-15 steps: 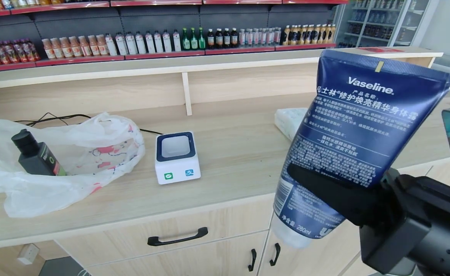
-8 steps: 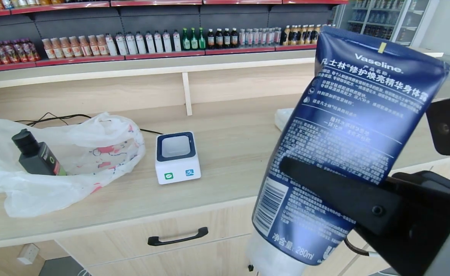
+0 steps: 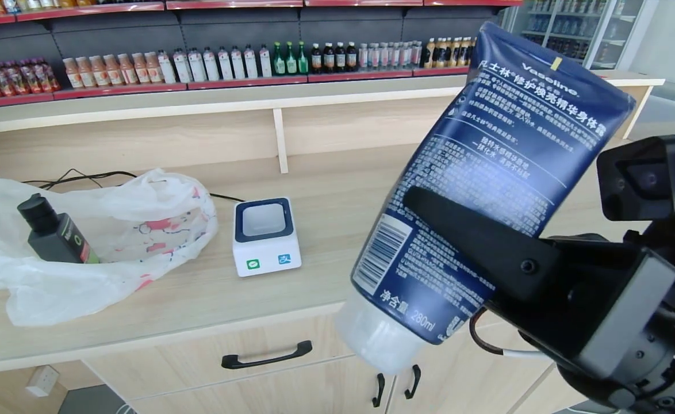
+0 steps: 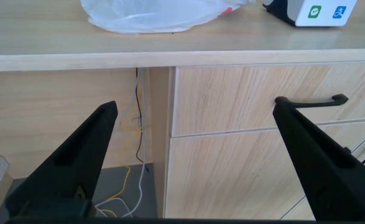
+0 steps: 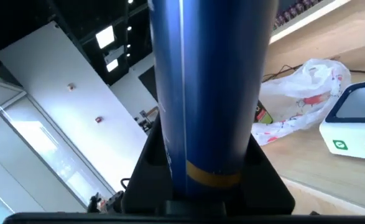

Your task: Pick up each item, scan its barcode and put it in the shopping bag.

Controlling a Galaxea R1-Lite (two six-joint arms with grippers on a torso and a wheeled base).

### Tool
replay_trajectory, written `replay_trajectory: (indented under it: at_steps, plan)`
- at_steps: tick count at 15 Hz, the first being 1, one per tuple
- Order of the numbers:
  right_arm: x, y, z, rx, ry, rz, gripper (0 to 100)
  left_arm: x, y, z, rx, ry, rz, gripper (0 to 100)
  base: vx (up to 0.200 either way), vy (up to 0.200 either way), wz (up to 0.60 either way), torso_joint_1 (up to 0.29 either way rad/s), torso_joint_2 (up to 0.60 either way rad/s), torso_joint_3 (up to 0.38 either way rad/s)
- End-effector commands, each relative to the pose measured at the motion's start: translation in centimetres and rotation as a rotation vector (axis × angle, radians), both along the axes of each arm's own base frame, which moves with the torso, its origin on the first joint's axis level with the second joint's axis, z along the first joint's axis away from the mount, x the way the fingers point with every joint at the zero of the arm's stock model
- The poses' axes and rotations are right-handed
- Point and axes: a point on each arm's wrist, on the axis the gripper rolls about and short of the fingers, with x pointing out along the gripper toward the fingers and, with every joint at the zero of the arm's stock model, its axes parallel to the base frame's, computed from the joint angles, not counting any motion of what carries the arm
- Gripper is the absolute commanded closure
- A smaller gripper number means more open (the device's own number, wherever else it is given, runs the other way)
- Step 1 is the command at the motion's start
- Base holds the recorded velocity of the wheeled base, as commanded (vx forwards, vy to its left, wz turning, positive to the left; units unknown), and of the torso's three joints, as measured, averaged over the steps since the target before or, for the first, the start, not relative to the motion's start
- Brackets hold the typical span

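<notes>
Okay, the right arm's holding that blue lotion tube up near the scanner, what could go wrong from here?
The barcode on the blue tube faces up toward the head camera, not down at the window of the scanner, so the scan may fail unless the right gripper turns it.
The tube hangs tilted, cap down, and could slip.
The shopping bag lies slumped with a dark bottle in it, so the tube may catch.
</notes>
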Motion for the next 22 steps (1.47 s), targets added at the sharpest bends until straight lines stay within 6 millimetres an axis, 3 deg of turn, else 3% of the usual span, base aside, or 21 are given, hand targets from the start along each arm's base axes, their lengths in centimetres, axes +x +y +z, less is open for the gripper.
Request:
replay_trajectory:
  at_steps: [1, 5, 11, 17, 22]
  plan:
    - [0.6, 0.9, -1.2, -0.04, 0.032, 0.006, 100, 0.0, 0.0, 0.0, 0.0, -0.001, 0.001, 0, 0.0, 0.0, 0.0, 0.0, 0.0, 0.0]
    - [-1.2, -0.2, 0.8, 0.09, 0.122, 0.118, 100, 0.0, 0.0, 0.0, 0.0, -0.001, 0.0, 0, 0.0, 0.0, 0.0, 0.0, 0.0, 0.0]
    - [-0.3, 1.0, 0.3, 0.079, 0.146, 0.115, 100, 0.0, 0.0, 0.0, 0.0, -0.001, 0.0, 0, 0.0, 0.0, 0.0, 0.0, 0.0, 0.0]
    - [-0.6, 0.6, 1.3, 0.117, 0.132, 0.108, 100, 0.0, 0.0, 0.0, 0.0, -0.001, 0.0, 0, 0.0, 0.0, 0.0, 0.0, 0.0, 0.0]
    - [-0.7, -0.1, 0.6, 0.089, 0.136, 0.081, 100, 0.0, 0.0, 0.0, 0.0, -0.001, 0.0, 0, 0.0, 0.0, 0.0, 0.0, 0.0, 0.0]
